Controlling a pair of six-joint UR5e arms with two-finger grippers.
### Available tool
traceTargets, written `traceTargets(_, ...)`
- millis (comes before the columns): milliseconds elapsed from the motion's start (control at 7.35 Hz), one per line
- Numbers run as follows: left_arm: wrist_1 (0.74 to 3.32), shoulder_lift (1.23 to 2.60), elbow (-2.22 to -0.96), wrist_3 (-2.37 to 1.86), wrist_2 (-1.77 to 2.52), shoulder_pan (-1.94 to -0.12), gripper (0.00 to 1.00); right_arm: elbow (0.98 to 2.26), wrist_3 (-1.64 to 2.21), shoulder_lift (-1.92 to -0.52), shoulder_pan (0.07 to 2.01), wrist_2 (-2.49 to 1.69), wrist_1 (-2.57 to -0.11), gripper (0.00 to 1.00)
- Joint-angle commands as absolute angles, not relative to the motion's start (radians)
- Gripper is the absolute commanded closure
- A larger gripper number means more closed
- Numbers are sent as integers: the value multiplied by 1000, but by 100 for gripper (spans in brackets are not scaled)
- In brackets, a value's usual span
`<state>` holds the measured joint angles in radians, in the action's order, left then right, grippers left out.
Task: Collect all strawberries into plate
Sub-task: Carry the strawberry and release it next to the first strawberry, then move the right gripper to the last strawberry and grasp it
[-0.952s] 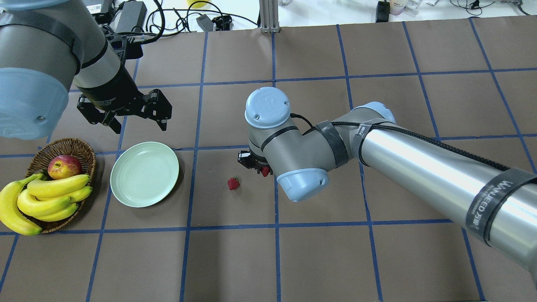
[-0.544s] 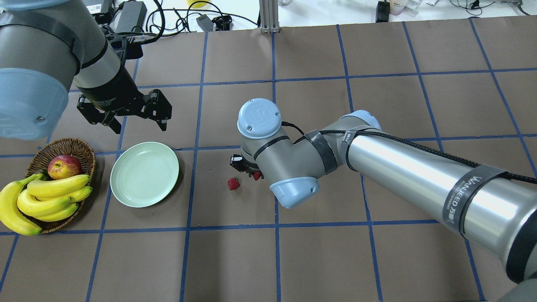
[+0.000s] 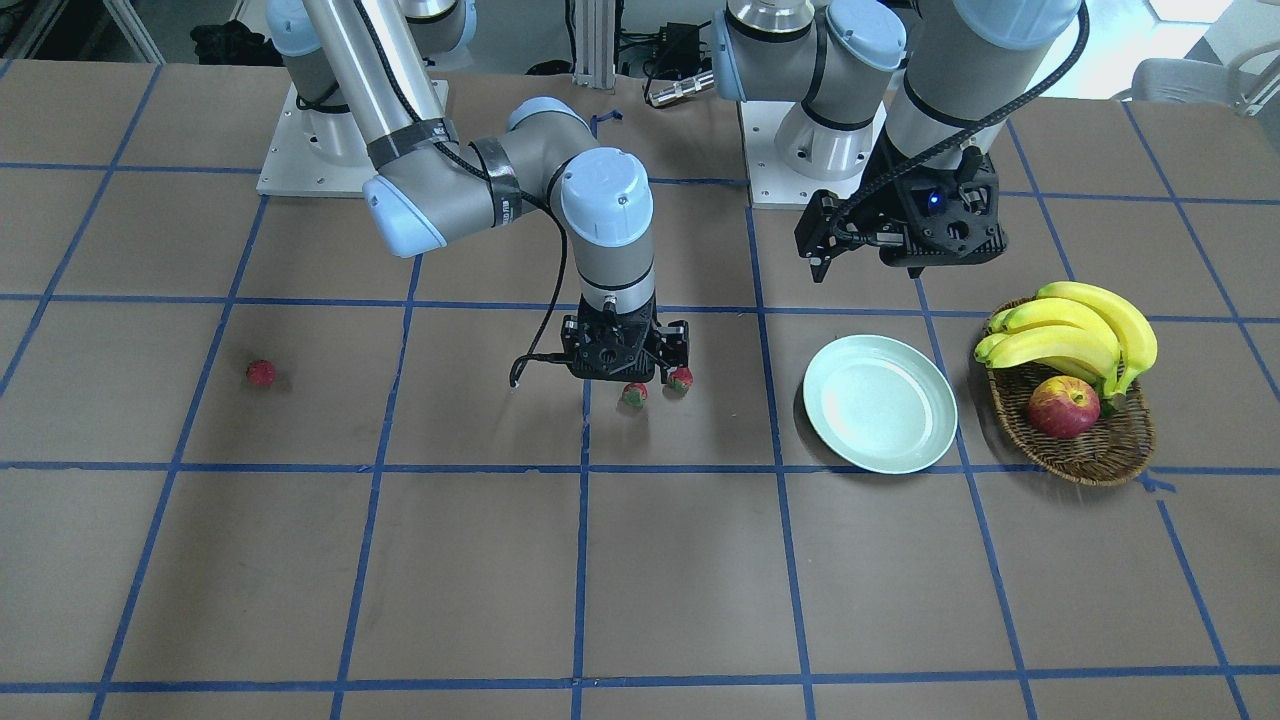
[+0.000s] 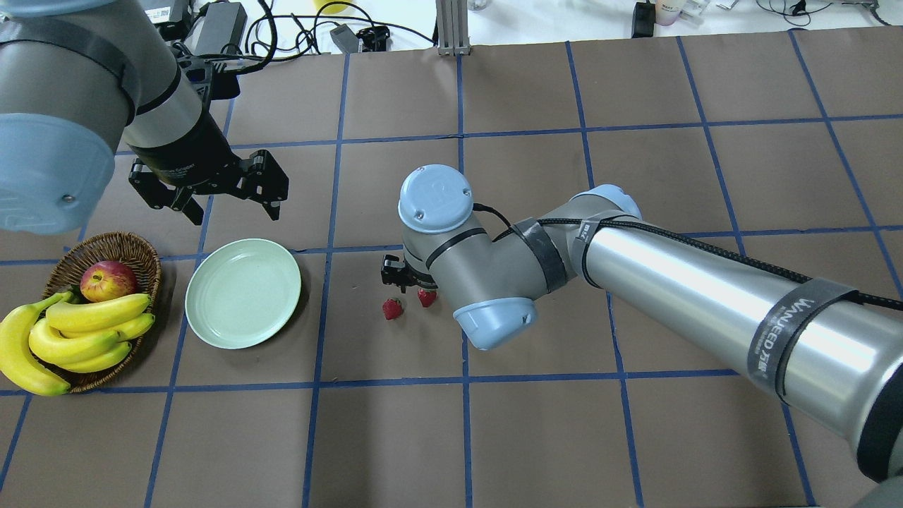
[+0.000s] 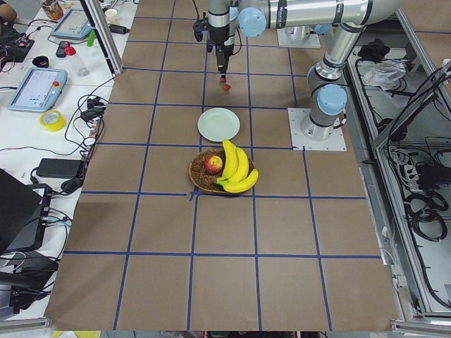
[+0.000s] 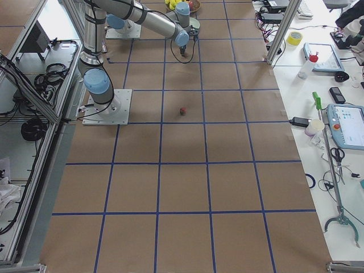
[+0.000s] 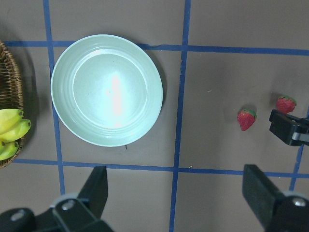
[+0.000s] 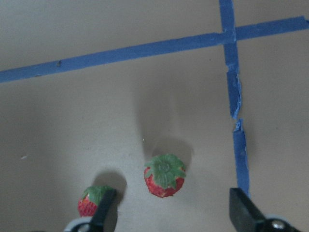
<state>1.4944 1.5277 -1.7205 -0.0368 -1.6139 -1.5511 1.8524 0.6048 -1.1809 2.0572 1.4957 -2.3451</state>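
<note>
The pale mint plate (image 4: pixel 243 293) lies empty at the left, and also shows in the left wrist view (image 7: pixel 107 89). Two strawberries lie side by side right of it: one (image 4: pixel 392 308) and another (image 4: pixel 427 297). My right gripper (image 4: pixel 409 283) hangs low over them, open. In the right wrist view the second strawberry (image 8: pixel 164 175) rests on the table between the fingers, and the first (image 8: pixel 91 202) lies by the left finger. A third strawberry (image 3: pixel 261 373) lies far off on my right side. My left gripper (image 4: pixel 231 210) is open and empty, above the table just behind the plate.
A brown wicker basket (image 4: pixel 106 247) with bananas (image 4: pixel 85 331) and an apple (image 4: pixel 108 280) stands left of the plate. Cables and power bricks (image 4: pixel 219 28) lie beyond the table's far edge. The brown table (image 4: pixel 536 437) bears blue tape grid lines.
My right arm has moved left toward the plate, bringing a strawberry along; that berry now rests on the table beside the other one. The left arm has not moved.
</note>
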Motion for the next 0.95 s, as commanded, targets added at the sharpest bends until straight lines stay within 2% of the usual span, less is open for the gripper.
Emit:
traceTargets(0,1494,1529,-1721,-37,-1612,-1552,0,1876,301,-1316,1865,1517,-2120,0)
traceTargets(136,1494,1528,-1721,-37,-1614,-1552,0,1884,167,-1362,1733,1514,-2046,0)
traceTargets(408,1494,1529,-1721,-37,-1614,-1552,0,1914,152,-1373,1538,1505,-1996,0)
traceTargets(544,1494,1531,-1723,-37,-1612,-1552,0,1928,-24,-1371,1466,1517,-1987,0)
traceTargets(816,1494,1529,-1721,-37,-1614,-1552,0,2067,-349,-1371,1285,1514,-2134,0)
